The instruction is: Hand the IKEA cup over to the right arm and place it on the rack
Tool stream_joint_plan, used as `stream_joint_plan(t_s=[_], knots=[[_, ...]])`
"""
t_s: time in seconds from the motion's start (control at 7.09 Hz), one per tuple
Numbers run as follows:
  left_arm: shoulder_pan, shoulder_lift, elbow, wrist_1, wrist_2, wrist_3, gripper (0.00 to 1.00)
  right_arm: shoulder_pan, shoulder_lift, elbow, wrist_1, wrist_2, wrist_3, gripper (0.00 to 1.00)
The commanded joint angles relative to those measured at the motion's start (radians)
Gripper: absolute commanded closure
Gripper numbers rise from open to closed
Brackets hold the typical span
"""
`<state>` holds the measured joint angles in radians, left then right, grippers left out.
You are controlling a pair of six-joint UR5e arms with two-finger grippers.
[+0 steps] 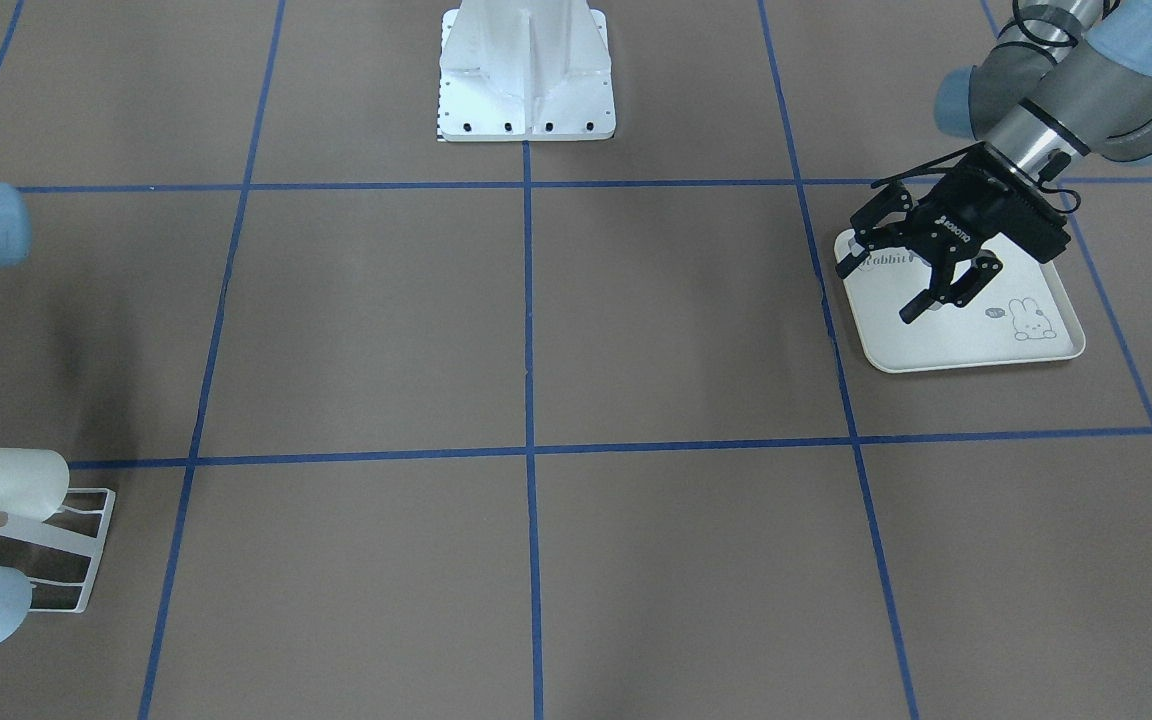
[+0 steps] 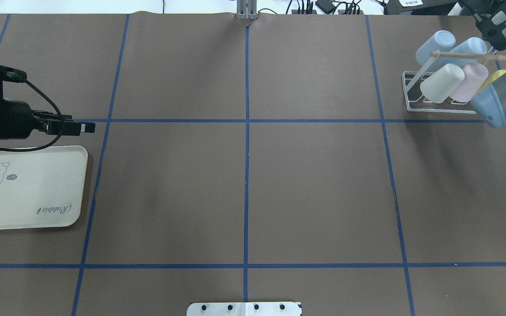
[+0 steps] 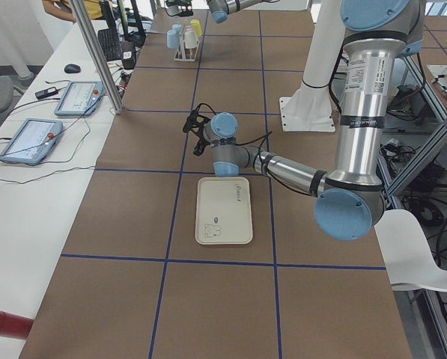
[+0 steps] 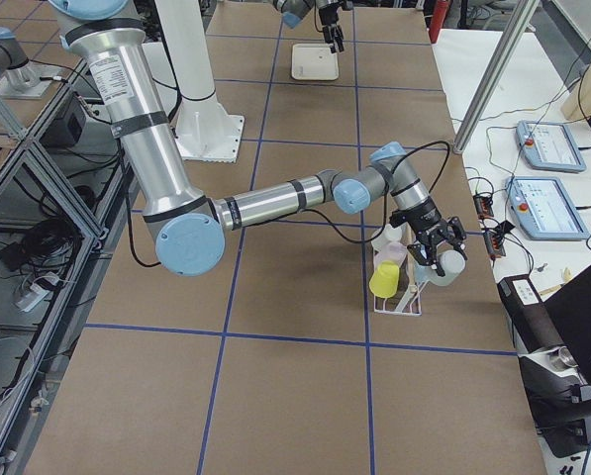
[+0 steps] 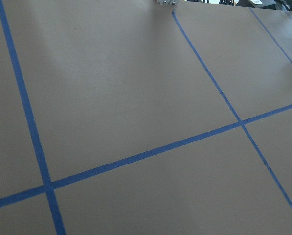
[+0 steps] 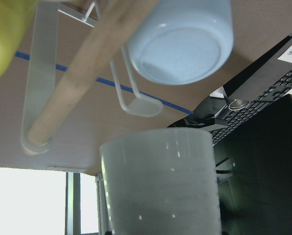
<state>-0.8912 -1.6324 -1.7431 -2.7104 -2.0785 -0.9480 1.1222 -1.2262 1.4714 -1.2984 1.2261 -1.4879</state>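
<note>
My right gripper is at the white wire rack, at its far end beyond the wooden rod. It is shut on a pale cup that fills the lower middle of the right wrist view, just under the rod and a rack bar. The rack holds two light-blue cups, a white cup, a pink cup and a yellow cup. My left gripper is open and empty, hovering near the tray's inner end.
A cream rabbit-printed tray lies at the table's left side with nothing on it. The white robot base stands at mid-table on the robot's edge. Blue tape lines cross the brown table cover. Tablets and cables lie on the side table.
</note>
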Motion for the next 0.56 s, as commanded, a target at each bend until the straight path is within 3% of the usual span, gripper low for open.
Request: stream_joint_plan(t_s=[0.0,0.42], knots=[[0.0,0.0,0.001,0.0,0.0,0.0,0.0,-0.021,-0.01,-0.002,0.001,-0.036,0.002,1.0],[0.001,0.0,-0.001,0.0,0.0,0.0,0.0,-0.044,-0.03,-0.003,0.001,-0.072,0.001,1.0]])
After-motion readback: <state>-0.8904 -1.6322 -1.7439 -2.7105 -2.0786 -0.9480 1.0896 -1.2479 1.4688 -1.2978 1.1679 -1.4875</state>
